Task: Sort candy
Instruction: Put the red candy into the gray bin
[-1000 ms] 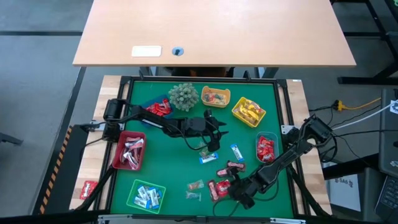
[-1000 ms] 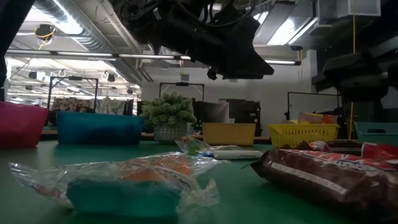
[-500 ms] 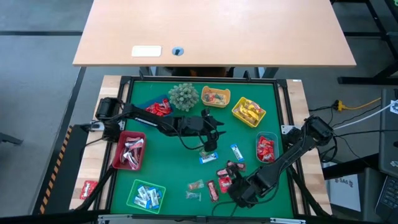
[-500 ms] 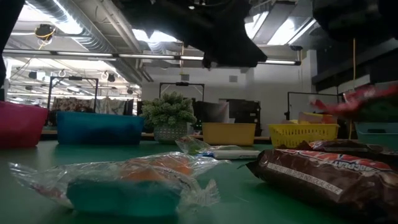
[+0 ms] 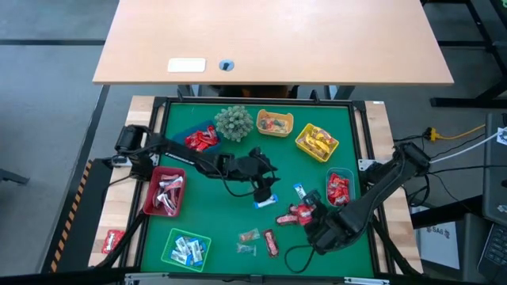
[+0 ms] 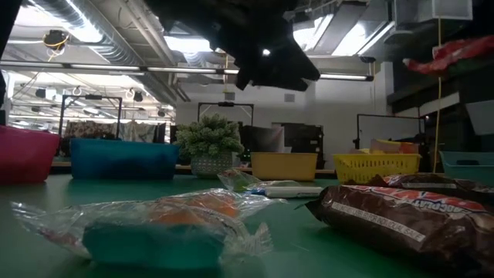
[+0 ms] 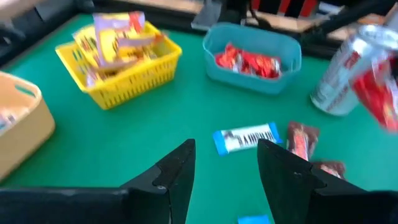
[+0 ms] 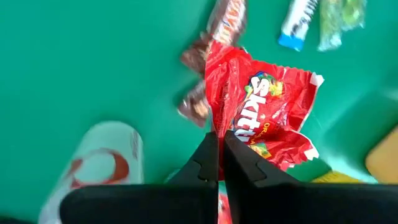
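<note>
My right gripper [image 5: 305,215] hangs above the table's near right part, shut on a red Skittles packet [image 8: 261,115]; the low view shows that packet [image 6: 455,54] high up. My left gripper [image 5: 265,184] hovers open over the middle of the green mat [image 5: 238,218], its fingers [image 7: 177,171] empty, with a blue-white candy [image 7: 245,138] lying on the mat beyond them. More loose candy lies flat on the mat: a blue-white piece [image 5: 265,202], a red-brown bar [image 5: 271,241] and clear-wrapped pieces [image 5: 249,235]. My right gripper pinches the red packet by its edge [image 8: 227,130] between the two shut fingers. The fingers come from above, pointing steeply down. The packet is lifted clear of the mat and spreads out to one side of the fingertips, crumpled.
Trays ring the mat: red [image 5: 162,194], green [image 5: 186,247], blue [image 5: 198,136], tan [image 5: 275,123], a yellow basket [image 5: 317,141] and a teal tray [image 5: 339,188] of red candy. A spiky plant ball [image 5: 234,123] stands at the back. A silvery cylinder [image 7: 345,74] shows near the right arm.
My right gripper has risen from the near right of the mat and gone a little toward the far edge, taking the red packet up clear of the mat. My left gripper has drawn back slightly toward the table's left, still open.
</note>
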`<state>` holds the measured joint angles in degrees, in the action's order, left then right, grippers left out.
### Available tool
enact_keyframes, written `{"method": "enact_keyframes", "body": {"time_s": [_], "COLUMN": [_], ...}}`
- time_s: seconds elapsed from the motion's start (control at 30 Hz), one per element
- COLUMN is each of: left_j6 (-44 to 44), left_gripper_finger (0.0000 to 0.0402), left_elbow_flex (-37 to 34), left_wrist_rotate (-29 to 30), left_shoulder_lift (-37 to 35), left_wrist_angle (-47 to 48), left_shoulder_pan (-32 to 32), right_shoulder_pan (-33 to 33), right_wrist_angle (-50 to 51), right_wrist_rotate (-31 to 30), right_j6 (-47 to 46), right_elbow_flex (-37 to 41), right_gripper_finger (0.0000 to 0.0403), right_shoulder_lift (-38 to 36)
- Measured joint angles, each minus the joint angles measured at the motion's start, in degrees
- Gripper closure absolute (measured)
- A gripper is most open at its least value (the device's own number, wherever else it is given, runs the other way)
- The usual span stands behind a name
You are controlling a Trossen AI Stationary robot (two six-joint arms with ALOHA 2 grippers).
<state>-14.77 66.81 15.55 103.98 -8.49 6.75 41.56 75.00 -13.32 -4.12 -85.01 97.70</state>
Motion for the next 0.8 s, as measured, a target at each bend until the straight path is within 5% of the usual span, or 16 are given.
{"method": "enact_keyframes", "body": {"time_s": [0.33, 0.8], "left_j6": [-4.62, -4.79], "left_gripper_finger": [0.0243, 0.0243], "left_elbow_flex": [-0.07, -0.07], "left_wrist_rotate": [-0.05, -0.02], "left_shoulder_lift": [0.0, 0.0], "left_wrist_angle": [7.07, 11.85], "left_shoulder_pan": [1.67, 2.5], "right_shoulder_pan": [-0.37, -0.35], "right_wrist_angle": [0.71, 1.44], "right_wrist_rotate": [0.35, 1.12], "right_j6": [-6.17, -29.06], "right_elbow_flex": [12.66, 31.08], "right_gripper_finger": [0.0398, 0.0397], "right_shoulder_lift": [-13.78, -31.59]}}
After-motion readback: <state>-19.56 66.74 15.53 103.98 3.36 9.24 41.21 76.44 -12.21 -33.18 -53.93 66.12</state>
